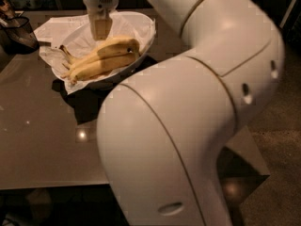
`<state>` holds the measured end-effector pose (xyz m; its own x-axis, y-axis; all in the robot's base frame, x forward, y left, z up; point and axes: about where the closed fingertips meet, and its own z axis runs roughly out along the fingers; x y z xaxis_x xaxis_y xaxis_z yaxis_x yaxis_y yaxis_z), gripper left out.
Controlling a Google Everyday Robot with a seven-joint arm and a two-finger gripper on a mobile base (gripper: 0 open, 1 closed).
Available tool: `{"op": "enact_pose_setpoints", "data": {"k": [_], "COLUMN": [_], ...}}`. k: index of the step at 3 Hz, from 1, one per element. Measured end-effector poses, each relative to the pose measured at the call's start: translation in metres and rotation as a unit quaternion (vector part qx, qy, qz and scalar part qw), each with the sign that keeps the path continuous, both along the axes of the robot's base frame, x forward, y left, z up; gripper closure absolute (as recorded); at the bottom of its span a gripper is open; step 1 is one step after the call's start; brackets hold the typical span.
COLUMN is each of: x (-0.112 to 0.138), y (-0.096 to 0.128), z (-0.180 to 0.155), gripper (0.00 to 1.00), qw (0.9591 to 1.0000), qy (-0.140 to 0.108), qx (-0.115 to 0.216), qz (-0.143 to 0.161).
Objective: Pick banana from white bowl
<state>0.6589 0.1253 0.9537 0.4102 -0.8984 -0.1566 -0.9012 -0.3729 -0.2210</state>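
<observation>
Two yellow bananas (101, 59) lie joined side by side in the white bowl (145, 28), which is lined with crumpled white paper and stands at the far left of the grey table (42, 145). My gripper (99, 32) comes straight down from above. Its tip is at the upper edge of the top banana, near the middle of the bowl. The banana stems point left toward the bowl's rim. The near right part of the bowl is in view, clear of my arm.
A dark mesh container (18, 31) stands at the table's far left, beside the bowl. My big white arm (197, 126) fills the right and front of the view. The table's right edge and the dark floor (277, 182) show at the lower right.
</observation>
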Motion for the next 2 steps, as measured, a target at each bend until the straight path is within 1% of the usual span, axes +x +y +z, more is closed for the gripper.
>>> {"op": "enact_pose_setpoints", "data": {"k": [1, 2], "x": [0.0012, 0.0045], "y": [0.0024, 0.0045], "z": [0.0082, 0.0078], "gripper": [0.82, 0.58], "qw": [0.9999, 0.9997], "qy": [-0.013, -0.018], "qx": [0.011, 0.015], "qz": [0.000, -0.001]}}
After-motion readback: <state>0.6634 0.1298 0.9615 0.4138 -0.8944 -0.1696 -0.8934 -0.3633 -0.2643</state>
